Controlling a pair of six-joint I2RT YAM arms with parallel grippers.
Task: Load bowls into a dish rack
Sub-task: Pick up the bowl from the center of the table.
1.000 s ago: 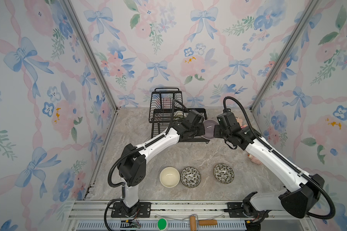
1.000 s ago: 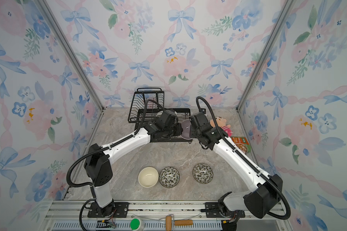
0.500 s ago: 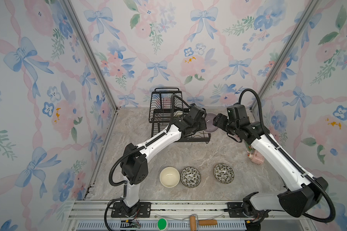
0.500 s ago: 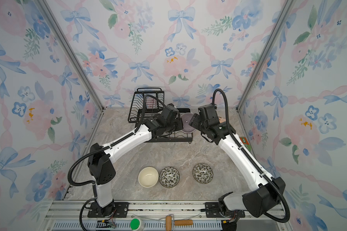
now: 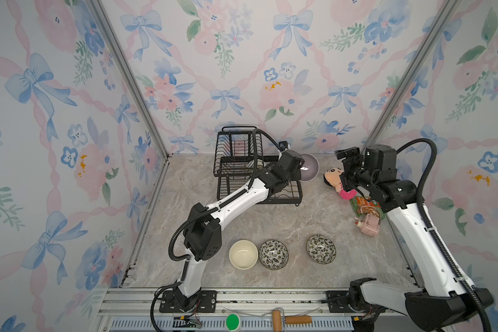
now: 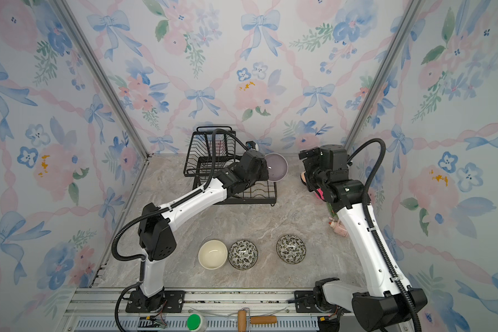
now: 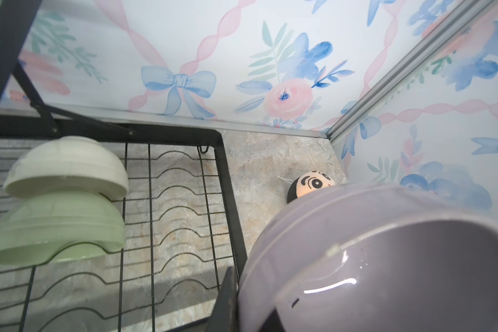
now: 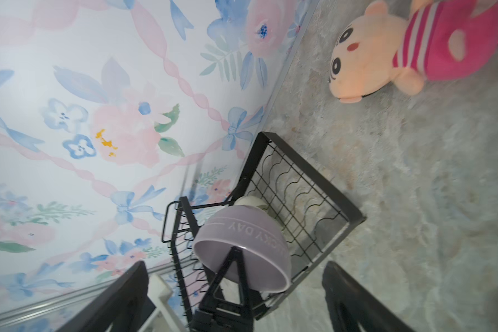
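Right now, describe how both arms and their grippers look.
The left arm and right arm both have white tubular links joined by black boxy joint housings, on black bases. A black ribbed cable hose loops along each. The left gripper and right gripper are all black, with flat tapered fingers. No logos are legible.

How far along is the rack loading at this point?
Done: a cream bowl and a pale green bowl sit in the dish rack. In hand: the left tool grips the lavender bowl beside the rack; the right tool is open and empty. Left: a second cream bowl and two leaf-patterned bowls on the table.
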